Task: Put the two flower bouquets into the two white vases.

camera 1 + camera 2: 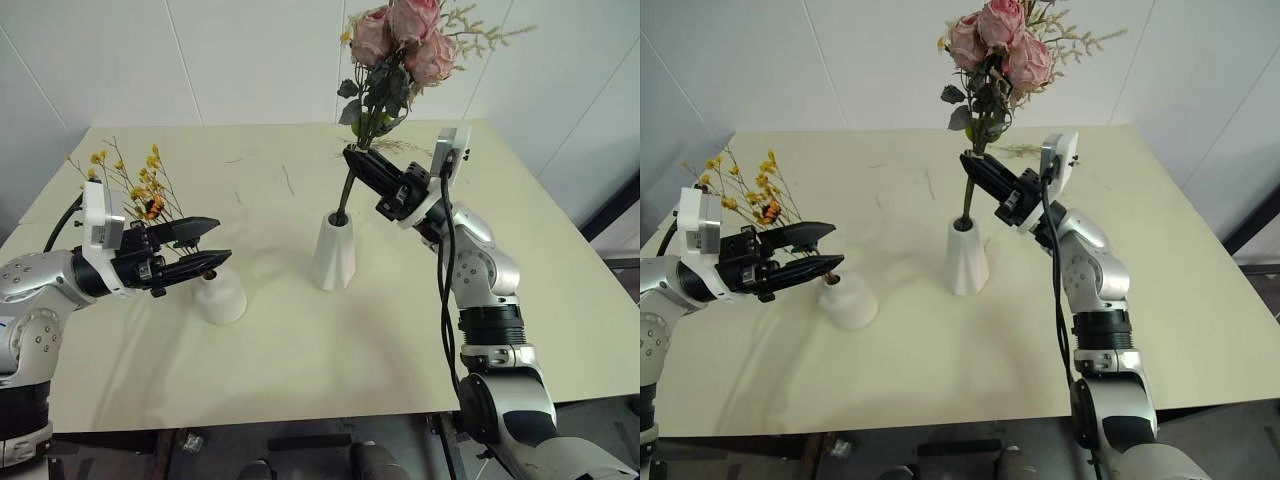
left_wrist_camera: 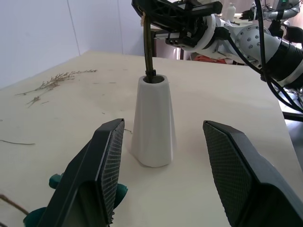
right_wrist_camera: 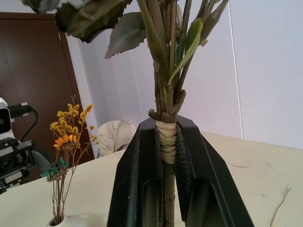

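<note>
so the right hand [image 1: 978,172] is clamped tight on the rose bouquet [image 1: 992,55], right at the twine wrap where all the stems bunch together. makes sense, that's the 1 spot where a pinch grabs the whole bundle. the stem ends are already down in the mouth of the cone vase [image 1: 965,257], and the bouquet leans a bit since the hand comes in from the side. i'd guess it's holding on so the top-heavy roses don't tip the vase before the stems settle deeper.

the yellow bouquet [image 1: 135,190] already stands in the dome vase [image 1: 221,296] over on the left of the tabletop [image 1: 560,300]. the left hand [image 1: 205,243] hangs just above that vase with its fingers [image 2: 102,170] spread apart and nothing between them, so it looks let go.

there's also a loose dried sprig [image 2: 52,82] lying on the tabletop well behind, not part of either bunch.

judging by this, 1 bouquet is done and the second is nearly there.
</note>
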### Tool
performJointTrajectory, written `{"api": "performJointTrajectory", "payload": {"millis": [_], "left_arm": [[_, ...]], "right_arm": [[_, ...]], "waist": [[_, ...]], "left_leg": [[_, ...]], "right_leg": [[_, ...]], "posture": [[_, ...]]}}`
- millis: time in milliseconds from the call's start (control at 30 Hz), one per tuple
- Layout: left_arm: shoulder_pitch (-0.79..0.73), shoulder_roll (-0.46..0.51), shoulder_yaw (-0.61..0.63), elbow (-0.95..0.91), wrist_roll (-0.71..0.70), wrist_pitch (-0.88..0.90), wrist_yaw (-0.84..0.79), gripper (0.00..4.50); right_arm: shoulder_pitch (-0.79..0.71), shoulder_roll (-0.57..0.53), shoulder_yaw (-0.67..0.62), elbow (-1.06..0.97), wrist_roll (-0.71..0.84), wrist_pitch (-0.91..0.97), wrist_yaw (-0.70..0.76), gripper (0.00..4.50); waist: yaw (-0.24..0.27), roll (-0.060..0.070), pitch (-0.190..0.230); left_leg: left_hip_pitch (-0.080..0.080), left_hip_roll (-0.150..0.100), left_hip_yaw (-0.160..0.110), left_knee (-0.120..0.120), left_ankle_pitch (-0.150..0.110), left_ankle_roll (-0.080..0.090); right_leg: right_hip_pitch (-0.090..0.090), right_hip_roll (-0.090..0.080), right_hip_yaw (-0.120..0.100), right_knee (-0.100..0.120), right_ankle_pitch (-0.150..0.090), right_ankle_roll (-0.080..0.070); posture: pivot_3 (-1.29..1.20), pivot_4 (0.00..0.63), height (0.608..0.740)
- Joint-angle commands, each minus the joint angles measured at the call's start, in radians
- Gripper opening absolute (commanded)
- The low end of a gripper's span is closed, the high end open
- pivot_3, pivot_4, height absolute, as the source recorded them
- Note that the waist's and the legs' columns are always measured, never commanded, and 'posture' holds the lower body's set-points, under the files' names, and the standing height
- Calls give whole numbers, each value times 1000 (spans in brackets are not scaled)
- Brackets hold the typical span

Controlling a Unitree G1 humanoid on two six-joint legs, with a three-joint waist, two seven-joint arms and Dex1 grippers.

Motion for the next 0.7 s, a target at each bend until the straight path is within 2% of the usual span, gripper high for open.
{"api": "performJointTrajectory", "payload": {"millis": [33, 100, 367, 533, 700], "left_arm": [[7, 1, 21, -33, -19, 0, 6, 2819], [9, 0, 23, -36, -19, 0, 9, 2819], [17, 2, 31, -44, -22, 0, 15, 2819], [34, 22, 48, -54, -26, 13, 11, 2819], [69, 92, 89, -53, -41, 46, -36, 2819]], "right_arm": [[14, -6, 18, -29, -6, -12, 27, 71], [27, 0, 37, -33, -17, -11, 30, 71], [51, 14, 78, 18, -126, -167, 26, 2720], [44, -38, 53, 21, -125, -205, 66, 4374], [53, -192, 59, -19, -107, -123, 190, 4374]], "waist": [[0, 0, 0], [0, 0, 0], [0, 0, 0], [1, 0, 0], [1, 0, 0]], "left_leg": [[0, 0, 0, 0, 0, 0], [0, 0, 0, 0, 0, 0], [0, 0, 0, 0, 0, 0], [0, 0, 0, 0, 0, 0], [0, 0, 0, 0, 0, 0]], "right_leg": [[0, 0, 0, 0, 0, 0], [0, 0, 0, 0, 0, 0], [0, 0, 0, 0, 0, 0], [0, 0, 0, -1, 0, 0], [0, 0, 0, -1, 0, 0]], "posture": [[0, 150, 740], [0, 150, 740], [0, 150, 740], [0, 150, 740], [0, 150, 740]]}}
